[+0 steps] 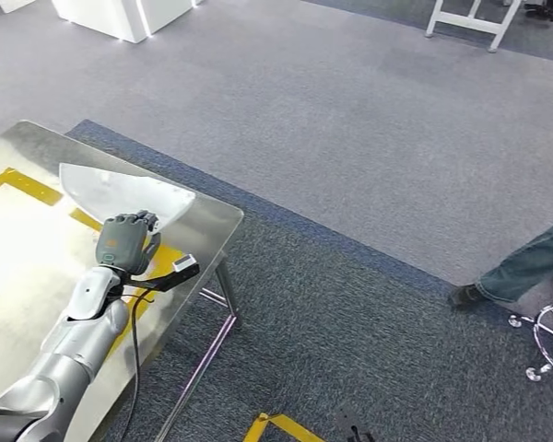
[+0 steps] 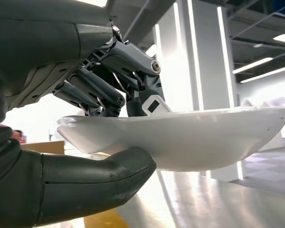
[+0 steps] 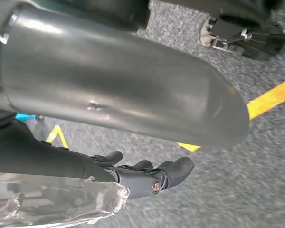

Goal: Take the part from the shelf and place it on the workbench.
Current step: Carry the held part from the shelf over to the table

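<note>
The part [image 1: 121, 191] is a white, curved shell lying low over the far corner of the shiny metal workbench [image 1: 23, 276]. My left hand [image 1: 124, 244] grips its near edge. In the left wrist view the thumb [image 2: 98, 185] sits under the part [image 2: 191, 137] and the dark fingers [image 2: 98, 90] lie on top. The part does not touch the bench. My right hand [image 3: 148, 173] hangs above the grey carpet, fingers loosely stretched and holding nothing.
The bench's corner [image 1: 229, 219] is right beside the part, and yellow tape [image 1: 23, 184] marks its top. A person's leg and shoe [image 1: 517, 276] and a chair base [image 1: 548, 345] are at the right. White stands [image 1: 121, 14] are far back.
</note>
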Controlling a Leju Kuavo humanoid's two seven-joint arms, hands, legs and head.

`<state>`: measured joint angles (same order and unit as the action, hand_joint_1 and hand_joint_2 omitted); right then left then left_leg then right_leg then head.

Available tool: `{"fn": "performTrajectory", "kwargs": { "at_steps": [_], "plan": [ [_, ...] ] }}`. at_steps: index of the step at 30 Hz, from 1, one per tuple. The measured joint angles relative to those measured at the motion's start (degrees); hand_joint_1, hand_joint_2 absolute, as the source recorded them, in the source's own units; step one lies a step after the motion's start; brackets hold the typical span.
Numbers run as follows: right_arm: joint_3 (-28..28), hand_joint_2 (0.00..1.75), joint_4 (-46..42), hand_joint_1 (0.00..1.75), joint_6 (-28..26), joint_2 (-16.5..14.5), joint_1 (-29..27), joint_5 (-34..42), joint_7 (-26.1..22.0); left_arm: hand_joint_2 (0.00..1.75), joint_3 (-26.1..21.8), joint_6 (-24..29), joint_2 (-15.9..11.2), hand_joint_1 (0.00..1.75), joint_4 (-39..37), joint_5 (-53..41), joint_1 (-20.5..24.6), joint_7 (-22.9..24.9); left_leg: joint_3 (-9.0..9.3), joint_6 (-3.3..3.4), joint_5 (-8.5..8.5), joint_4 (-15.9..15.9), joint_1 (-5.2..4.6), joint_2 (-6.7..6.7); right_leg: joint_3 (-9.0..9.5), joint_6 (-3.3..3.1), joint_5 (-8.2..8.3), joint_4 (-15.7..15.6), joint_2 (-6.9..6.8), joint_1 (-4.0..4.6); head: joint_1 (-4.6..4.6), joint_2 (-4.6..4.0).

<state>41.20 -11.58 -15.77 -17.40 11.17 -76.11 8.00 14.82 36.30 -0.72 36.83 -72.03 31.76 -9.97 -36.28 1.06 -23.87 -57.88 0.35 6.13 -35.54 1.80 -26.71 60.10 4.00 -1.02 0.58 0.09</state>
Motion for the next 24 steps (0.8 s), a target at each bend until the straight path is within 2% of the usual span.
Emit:
{"fn": "performTrajectory", "kwargs": {
  "at_steps": [1, 2, 3, 4, 5, 6, 7, 8, 9, 10, 11, 12, 13, 15, 16, 17, 18, 19, 21, 23, 24],
  "plan": [
    [0.0, 0.00, 0.0, 0.00, 0.0, 0.0, 0.0, 0.0, 0.0, 1.75, 0.0, 0.0, 0.0, 1.75, 0.0, 0.0, 0.0, 0.0, -0.23, -0.38, 0.08, 0.0, 0.13, 0.69, 0.76, -0.10, 0.17, -1.5, 0.89, -0.07, 0.02, 0.00],
    [0.0, 0.00, 0.0, 0.00, 0.1, 0.0, 0.1, 0.0, 0.1, 1.75, 0.0, 0.0, -0.1, 1.75, -0.1, 0.0, 0.0, 0.0, -0.46, -0.82, 0.23, 0.0, 0.26, 1.36, 1.14, -0.22, -0.07, -1.9, 1.04, -0.04, 0.03, 0.00],
    [0.0, 0.00, 0.0, 0.00, 0.1, 0.0, 0.1, 0.0, 0.1, 1.75, -0.1, 0.0, -0.2, 1.75, -0.1, 0.0, -0.1, 0.0, -0.61, -1.25, 0.40, 0.1, 0.44, 2.04, 1.26, -0.41, -0.07, -2.2, 0.46, 0.02, 0.05, 0.00],
    [0.0, 0.00, 0.0, 0.00, 0.1, 0.0, 0.2, 0.0, 0.1, 1.75, -0.1, 0.0, -0.4, 1.75, -0.2, 0.0, -0.2, 0.0, -0.73, -1.60, 0.32, 0.1, 0.48, 1.96, 1.42, -0.72, 0.05, -2.4, -0.22, 0.02, 0.06, 0.00],
    [0.0, 0.00, 0.0, 0.00, 0.1, -0.1, 0.3, 0.0, 0.2, 1.75, -0.1, 0.0, -0.5, 1.75, -0.2, 0.0, -0.2, 0.0, -1.08, -1.86, -0.24, -0.6, 0.40, 0.89, 1.65, -1.11, 0.18, -2.7, -0.91, -0.02, 0.21, 0.00],
    [0.0, 0.00, 0.0, 0.00, 0.2, -0.1, 0.4, 0.0, 0.2, 1.75, -0.1, 0.0, -0.6, 1.75, -0.2, 0.0, -0.1, 0.0, -1.92, -2.08, -1.39, -2.4, 0.30, -0.74, 1.85, -1.44, 0.31, -3.0, -1.69, -0.07, 0.40, 0.00],
    [0.0, 0.00, 0.0, 0.00, 0.2, -0.1, 0.5, 0.0, 0.2, 1.75, -0.1, 0.0, -0.5, 1.75, -0.3, 0.0, 0.0, 0.0, -3.34, -2.24, -3.10, -5.4, 0.24, -2.79, 2.00, -1.70, 0.32, -3.2, -2.48, 0.00, 0.58, 0.00],
    [0.0, 0.00, 0.0, 0.00, 0.3, -0.1, 0.5, 0.0, 0.2, 1.75, -0.1, 0.0, -0.5, 1.75, -0.3, 0.0, 0.1, 0.0, -5.15, -2.45, -4.91, -9.2, 0.25, -4.31, 2.06, -1.89, 0.25, -3.2, -3.28, 0.08, 0.75, 0.00],
    [0.0, 0.00, 0.0, 0.00, 0.3, -0.1, 0.4, 0.0, 0.2, 1.75, -0.1, 0.0, -0.5, 1.75, -0.4, 0.0, 0.1, 0.0, -6.89, -2.64, -6.28, -12.8, 0.32, -5.06, 2.10, -1.95, 0.17, -3.2, -4.14, 0.14, 0.79, 0.00],
    [0.0, 0.00, 0.0, 0.00, 0.4, -0.1, 0.4, 0.0, 0.2, 1.75, -0.1, 0.0, -0.5, 1.75, -0.5, 0.0, 0.1, 0.0, -7.98, -2.80, -6.77, -15.0, 0.40, -5.44, 2.14, -1.98, 0.06, -3.2, -4.96, 0.17, 0.79, 0.00],
    [0.0, 0.00, 0.0, 0.00, 0.5, -0.1, 0.4, 0.0, 0.2, 1.75, -0.1, 0.0, -0.5, 1.75, -0.6, 0.0, 0.0, 0.0, -8.03, -2.90, -6.20, -15.2, 0.46, -5.64, 2.21, -1.94, -0.05, -3.2, -5.75, 0.18, 0.79, 0.00],
    [0.0, 0.00, 0.0, 0.00, 0.6, -0.1, 0.5, 0.0, 0.2, 1.75, -0.1, 0.0, -0.6, 1.75, -0.7, 0.0, 0.0, 0.0, -6.88, -2.91, -4.68, -13.0, 0.49, -5.94, 2.35, -1.85, -0.18, -3.1, -6.53, 0.18, 0.81, 0.00],
    [0.0, 0.00, 0.0, 0.00, 0.7, -0.1, 0.5, 0.0, 0.2, 1.75, -0.1, 0.0, -0.6, 1.75, -0.8, 0.0, 0.0, 0.0, -4.83, -2.80, -2.73, -9.4, 0.45, -6.69, 2.57, -1.71, -0.36, -3.1, -7.26, 0.20, 0.81, 0.00],
    [0.0, 0.00, 0.0, 0.00, 0.7, -0.1, 0.6, 0.0, 0.2, 1.75, -0.1, 0.0, -0.6, 1.75, -0.8, 0.0, 0.4, 0.0, -0.86, -2.22, -0.38, -2.3, -0.11, -9.20, 2.98, -1.20, -0.83, -3.0, -8.65, 0.53, 0.85, 0.00],
    [0.0, 0.00, 0.0, 0.00, 0.8, -0.1, 0.7, 0.0, 0.2, 1.75, -0.1, 0.0, -0.6, 1.75, -0.9, -0.1, 0.6, 0.0, 0.10, -1.81, -0.13, -0.5, -0.39, -10.03, 3.13, -0.92, -1.05, -3.0, -9.29, 0.74, 0.82, 0.00],
    [0.0, 0.00, 0.0, 0.00, 0.8, -0.1, 0.8, 0.0, 0.2, 1.75, -0.1, 0.0, -0.7, 1.75, -0.9, -0.1, 0.7, 0.1, 0.34, -1.41, -0.37, 0.2, -0.65, -10.19, 3.28, -0.63, -1.24, -2.9, -9.96, 0.91, 0.83, 0.00],
    [0.0, 0.00, 0.0, 0.00, 0.9, -0.1, 0.8, 0.0, 0.3, 1.75, -0.1, -0.1, -0.8, 1.75, -1.0, -0.3, 0.8, 0.2, 0.28, -0.95, -0.38, 0.3, -0.63, -9.51, 3.48, -0.36, -1.42, -3.0, -10.66, 0.95, 0.83, 0.00],
    [0.0, 0.00, 0.0, 0.00, 0.9, -0.2, 0.9, 0.0, 0.3, 1.75, -0.1, -0.1, -0.9, 1.75, -1.2, -0.5, 0.8, 0.2, 0.33, -0.66, -0.34, 0.4, -0.53, -8.84, 3.54, -0.04, -1.72, -2.9, -10.65, 0.86, 0.84, 0.00],
    [-0.1, 0.00, 0.0, 0.00, 1.1, -0.2, 1.1, 0.0, 0.3, 1.75, -0.2, -0.1, -1.0, 1.75, -1.5, -0.9, 1.0, 0.4, 0.52, -0.01, -0.23, 0.6, -0.20, -7.46, 2.50, 0.51, -3.46, -0.4, -8.13, 0.54, 0.69, 0.00],
    [-0.1, 0.00, 0.0, 0.00, 1.2, -0.2, 1.1, 0.0, 0.4, 1.75, -0.2, -0.1, -0.8, 1.75, -1.8, -1.2, 1.2, 0.7, 0.57, 0.42, -0.23, 0.6, -0.02, -6.12, -0.98, 0.78, -6.79, 6.6, -4.97, 0.32, 0.47, 0.00],
    [-0.1, 0.00, 0.0, 0.00, 1.2, -0.2, 1.1, 0.0, 0.5, 1.75, -0.2, -0.1, -0.8, 1.75, -2.0, -1.3, 1.2, 0.8, 0.57, 0.55, -0.25, 0.6, -0.04, -5.38, -3.12, 0.84, -8.24, 10.6, -4.43, 0.32, 0.42, 0.00]
  ]
}}
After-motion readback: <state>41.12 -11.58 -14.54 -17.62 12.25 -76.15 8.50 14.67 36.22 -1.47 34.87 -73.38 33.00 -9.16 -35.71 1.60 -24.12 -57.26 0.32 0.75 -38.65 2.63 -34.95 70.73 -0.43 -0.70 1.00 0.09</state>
